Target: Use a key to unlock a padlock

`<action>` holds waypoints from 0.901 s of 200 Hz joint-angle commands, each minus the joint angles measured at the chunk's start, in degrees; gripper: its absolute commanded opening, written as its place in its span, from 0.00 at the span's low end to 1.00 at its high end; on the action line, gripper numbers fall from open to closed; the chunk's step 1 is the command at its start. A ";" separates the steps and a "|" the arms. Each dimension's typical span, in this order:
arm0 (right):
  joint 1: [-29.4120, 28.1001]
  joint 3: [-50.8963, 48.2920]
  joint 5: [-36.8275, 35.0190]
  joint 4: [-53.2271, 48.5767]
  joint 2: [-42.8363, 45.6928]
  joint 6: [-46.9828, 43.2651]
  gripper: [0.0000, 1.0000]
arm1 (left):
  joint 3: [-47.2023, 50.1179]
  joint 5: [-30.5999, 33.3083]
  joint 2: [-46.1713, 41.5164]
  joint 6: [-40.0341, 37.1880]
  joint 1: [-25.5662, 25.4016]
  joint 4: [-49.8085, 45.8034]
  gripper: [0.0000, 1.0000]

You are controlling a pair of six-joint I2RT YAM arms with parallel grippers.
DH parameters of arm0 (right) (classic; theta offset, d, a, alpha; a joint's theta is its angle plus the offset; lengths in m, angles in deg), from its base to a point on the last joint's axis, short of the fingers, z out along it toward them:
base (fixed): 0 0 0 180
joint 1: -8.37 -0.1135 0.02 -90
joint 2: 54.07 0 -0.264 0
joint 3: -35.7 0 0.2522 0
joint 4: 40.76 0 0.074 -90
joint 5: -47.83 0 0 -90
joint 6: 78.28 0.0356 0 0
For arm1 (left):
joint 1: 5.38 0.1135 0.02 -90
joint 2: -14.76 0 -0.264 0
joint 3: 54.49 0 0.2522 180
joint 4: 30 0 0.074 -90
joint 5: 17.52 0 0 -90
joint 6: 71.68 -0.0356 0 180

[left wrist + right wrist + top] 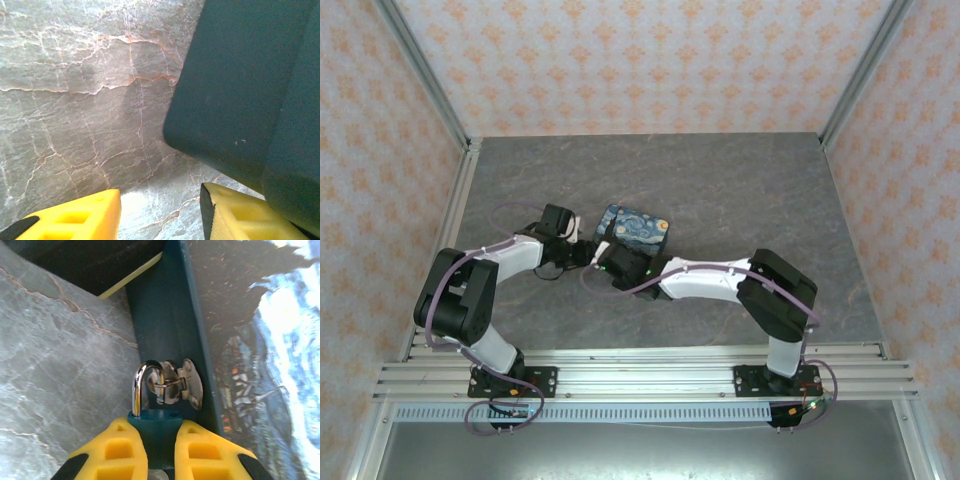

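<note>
Padlock hung from the hasp on the side wall of the Starry Night tin, its teal body pinched between the jaws of the right gripper. It looked tiny, light and rigid, its chrome shackle slippery; the flat body faces seemed the soundest hold. The left gripper stood beside the tin's corner over the worktop, jaws apart, holding nothing.

The table is viewed downward from above and behind. Wrist views are taken close, the tin shared at 2 o'clock.
</note>
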 commanded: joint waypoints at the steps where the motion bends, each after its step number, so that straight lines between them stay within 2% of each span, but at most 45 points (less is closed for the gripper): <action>1: -0.43 1.31 7.67 -7.67 -2.02 8.18 0.00 | 0.62 1.62 -1.97 -0.33 0.52 0.58 0.46; 25: -0.44 1.73 0.82 -6.66 -2.18 10.80 0.00 | 1.01 2.07 -2.69 -0.44 0.53 0.13 0.46; 66: -0.22 6.55 0.99 -11.17 -3.18 11.82 0.00 | 1.44 2.65 -3.48 -0.73 0.56 -0.51 0.46; 102: -0.20 8.81 -6.32 -13.22 -3.77 13.50 0.00 | 2.22 3.39 -4.74 -0.51 0.59 -0.68 0.46; 137: -0.29 10.45 -9.46 -14.36 -5.43 8.33 0.00 | 2.40 3.79 -5.94 -0.70 0.57 -1.33 0.45; 180: -0.32 9.67 -5.77 -10.50 -5.82 -1.91 0.00 | 2.86 4.01 -6.85 -0.86 0.52 -1.83 0.44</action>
